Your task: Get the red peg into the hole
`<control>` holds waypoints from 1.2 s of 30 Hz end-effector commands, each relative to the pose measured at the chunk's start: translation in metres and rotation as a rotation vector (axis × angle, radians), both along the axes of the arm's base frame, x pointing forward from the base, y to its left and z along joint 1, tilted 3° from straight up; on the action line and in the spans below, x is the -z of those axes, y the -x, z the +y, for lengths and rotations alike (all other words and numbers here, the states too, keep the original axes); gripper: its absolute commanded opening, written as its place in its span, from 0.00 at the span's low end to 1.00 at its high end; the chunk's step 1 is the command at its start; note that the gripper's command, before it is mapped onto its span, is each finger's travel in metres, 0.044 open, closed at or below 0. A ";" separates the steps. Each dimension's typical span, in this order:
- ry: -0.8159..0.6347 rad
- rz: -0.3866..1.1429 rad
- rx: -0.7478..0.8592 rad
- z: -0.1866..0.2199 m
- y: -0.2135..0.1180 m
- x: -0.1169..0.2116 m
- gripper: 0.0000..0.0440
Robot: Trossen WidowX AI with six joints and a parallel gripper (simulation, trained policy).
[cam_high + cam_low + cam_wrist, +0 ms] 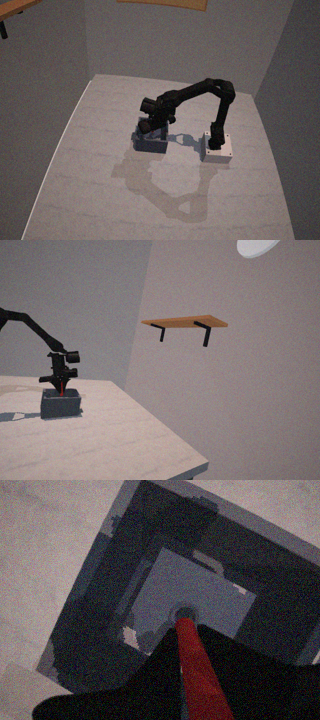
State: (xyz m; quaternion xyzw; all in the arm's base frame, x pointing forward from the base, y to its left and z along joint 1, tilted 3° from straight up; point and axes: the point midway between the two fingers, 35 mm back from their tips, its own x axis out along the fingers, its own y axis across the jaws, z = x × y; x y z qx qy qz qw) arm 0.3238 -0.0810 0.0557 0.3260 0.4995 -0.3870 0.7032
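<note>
Red slender peg (61, 389) (196, 665), clamped in the black gripper's fingers (61, 392), points down into the open dark-grey box (151, 146) (60, 407) (85, 580), presumably for insertion; to its right, the arm's white block base (225, 151) supports that reach.

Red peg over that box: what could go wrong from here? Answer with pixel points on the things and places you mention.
The gripper (61, 392) (186, 632) has the red peg (61, 389) (200, 672) pinched, its tip looking close to the hole (185, 613) in the wrist view. If slightly off, it might catch on the plate (200, 590) instead of entering. The gripper is also down among the walls of the box (151, 146) (60, 407) (82, 587), so a sideways wobble could bump one.
</note>
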 end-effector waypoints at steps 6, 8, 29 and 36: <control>-0.011 0.052 -0.031 -0.006 -0.002 0.022 0.31; -0.007 0.072 -0.044 -0.008 -0.001 0.025 0.36; 0.098 0.018 -0.087 -0.055 -0.057 0.005 1.00; 0.150 -0.033 -0.062 -0.077 -0.072 -0.009 1.00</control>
